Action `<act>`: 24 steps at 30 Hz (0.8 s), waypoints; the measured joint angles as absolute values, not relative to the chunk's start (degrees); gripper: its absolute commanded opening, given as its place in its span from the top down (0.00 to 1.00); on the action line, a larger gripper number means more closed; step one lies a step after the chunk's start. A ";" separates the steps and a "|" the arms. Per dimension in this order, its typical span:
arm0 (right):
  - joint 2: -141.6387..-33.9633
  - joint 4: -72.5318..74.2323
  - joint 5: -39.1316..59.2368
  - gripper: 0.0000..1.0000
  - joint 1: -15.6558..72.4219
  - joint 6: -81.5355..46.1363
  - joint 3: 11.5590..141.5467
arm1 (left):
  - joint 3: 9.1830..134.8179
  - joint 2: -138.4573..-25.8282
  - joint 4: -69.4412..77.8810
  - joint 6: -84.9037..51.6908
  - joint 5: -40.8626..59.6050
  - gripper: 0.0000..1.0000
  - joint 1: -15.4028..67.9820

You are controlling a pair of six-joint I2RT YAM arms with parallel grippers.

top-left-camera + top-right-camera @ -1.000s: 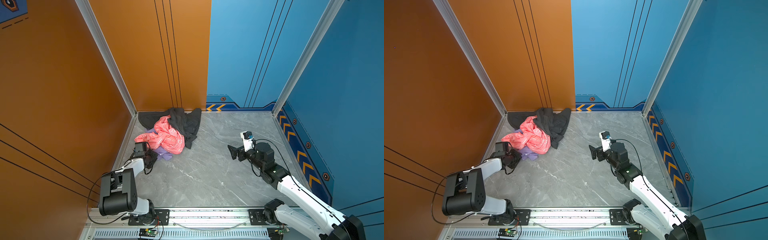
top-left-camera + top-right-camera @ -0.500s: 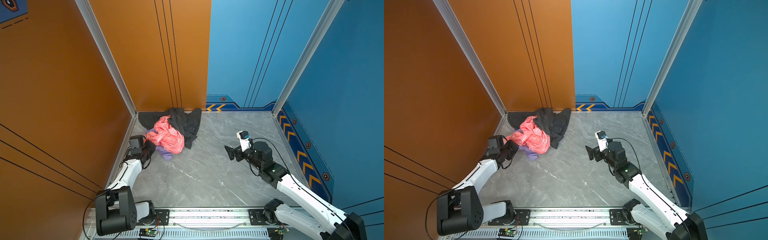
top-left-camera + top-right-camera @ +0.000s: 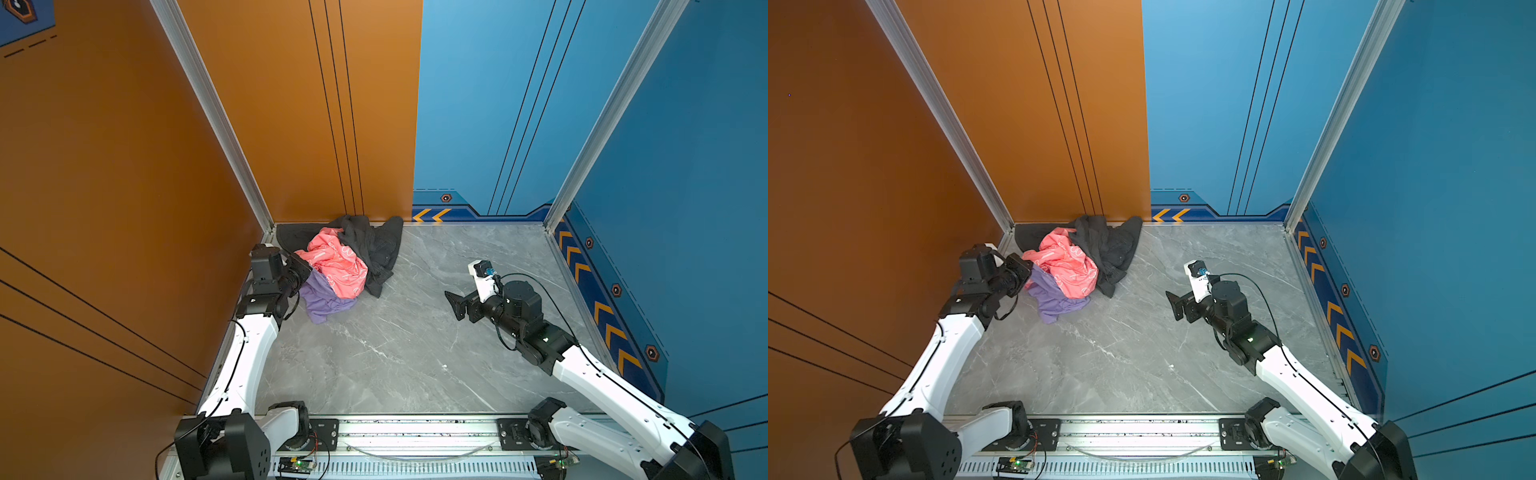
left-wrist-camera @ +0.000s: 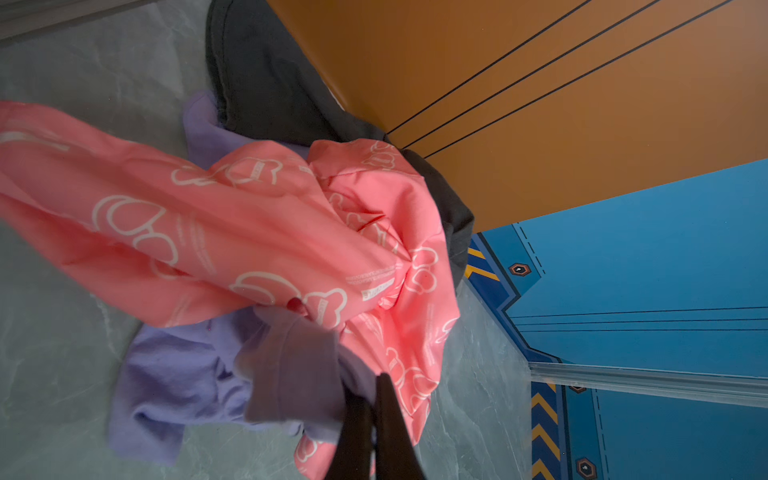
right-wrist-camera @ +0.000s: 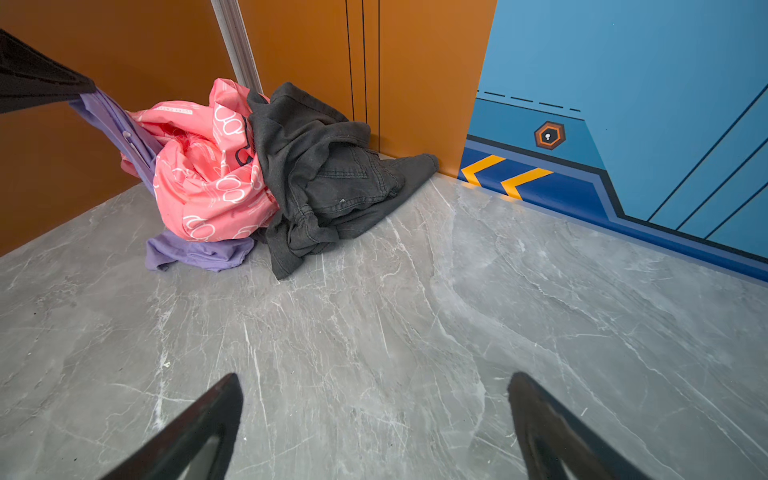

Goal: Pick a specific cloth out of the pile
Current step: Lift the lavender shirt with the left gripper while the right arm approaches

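**Top views.** The pile (image 3: 345, 262) was found in the far left corner of the worktop (image 3: 395, 353), against the orange wall (image 3: 291, 124). The cloth (image 3: 328, 301), lavender, lay at the near side of the pile, largely under the coral-pink cloth (image 3: 338, 266). The black garment (image 3: 374, 249) was heaped behind, toward the far edge. The left end effector (image 3: 306, 272) was raised above the pile's left flank, and its fingertips were not covered by fabric in either top view. The right end effector (image 3: 454, 303) was held well apart from the pile, over bare worktop toward the right edge.

**Left wrist view.** The left end effector was seen fully closed, with a fold of the cloth pinched between its fingers (image 4: 353, 424). The coral-pink cloth was behind the held fold.

**Right wrist view.** The right end effector was seen spread wide and empty. A taut lavender band was seen running up from the pile to the left end effector.

**Judgement.** The extraction step was taken to be in hand: the grasp was made, but the cloth was not yet free. The pull would best be made slowly, away from the far left corner and toward the near edge. That way the coral-pink cloth would slide off rather than be carried along. Should it drag, pinning it with the right end effector was advised.
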State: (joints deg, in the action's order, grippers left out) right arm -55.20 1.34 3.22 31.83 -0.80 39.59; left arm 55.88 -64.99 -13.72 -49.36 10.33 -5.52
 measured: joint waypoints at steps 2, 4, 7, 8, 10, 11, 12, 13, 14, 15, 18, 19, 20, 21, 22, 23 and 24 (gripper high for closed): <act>-55.48 1.04 3.25 0.00 31.94 -0.78 40.10 | 58.63 -65.06 -14.92 -48.88 10.31 1.00 -5.15; -55.64 0.99 3.25 0.00 32.14 -0.78 40.36 | 61.28 -65.08 -15.51 -48.31 10.28 1.00 -4.80; -55.79 0.58 3.27 0.00 32.42 -0.75 40.75 | 64.84 -65.21 -15.99 -47.33 10.11 1.00 -4.12; -55.86 0.51 3.25 0.00 32.56 -0.75 40.93 | 66.06 -65.28 -16.16 -46.87 10.09 1.00 -3.75; -55.94 0.38 3.27 0.00 32.86 -0.73 41.21 | 68.10 -65.45 -16.53 -46.02 10.09 1.00 -3.07; -55.96 0.34 3.29 0.00 33.06 -0.67 41.39 | 69.17 -65.49 -16.69 -45.52 10.07 1.00 -2.66; -56.05 0.14 3.31 0.00 33.15 -0.60 41.65 | 70.30 -65.52 -16.86 -44.88 10.07 1.00 -2.17; -56.12 -0.08 3.36 0.00 33.32 -0.60 41.98 | 71.31 -65.54 -17.17 -44.36 10.04 1.00 -1.74; -56.16 -0.14 3.46 0.00 33.45 -0.60 42.33 | 72.55 -65.58 -17.39 -43.72 10.04 1.00 -1.21; -56.18 -0.49 3.55 0.00 33.63 -0.60 42.76 | 73.89 -65.69 -17.54 -43.03 10.07 1.00 -0.62; -56.27 -0.99 4.32 0.00 34.28 -0.60 44.27 | 78.06 -66.22 -17.87 -40.93 10.17 1.00 0.82; -56.29 -1.10 4.38 0.00 34.54 -0.60 44.80 | 79.31 -66.43 -17.91 -40.27 10.28 1.00 1.17; -56.29 -1.15 4.56 0.00 34.87 -0.62 45.43 | 81.06 -66.78 -17.96 -39.55 10.59 1.00 1.61; -56.29 -1.13 4.73 0.00 35.18 -0.62 46.02 | 82.61 -67.09 -17.89 -38.76 10.81 1.00 2.02; -56.29 -1.19 4.84 0.00 35.46 -0.62 46.52 | 83.90 -67.35 -17.93 -38.26 11.07 1.00 2.37; -56.29 -1.19 5.02 0.00 35.73 -0.64 47.05 | 85.69 -67.81 -17.98 -37.52 11.53 1.00 2.81; -56.34 -1.28 5.28 0.00 36.05 -0.67 47.66 | 87.26 -68.27 -17.93 -36.82 12.08 1.00 3.20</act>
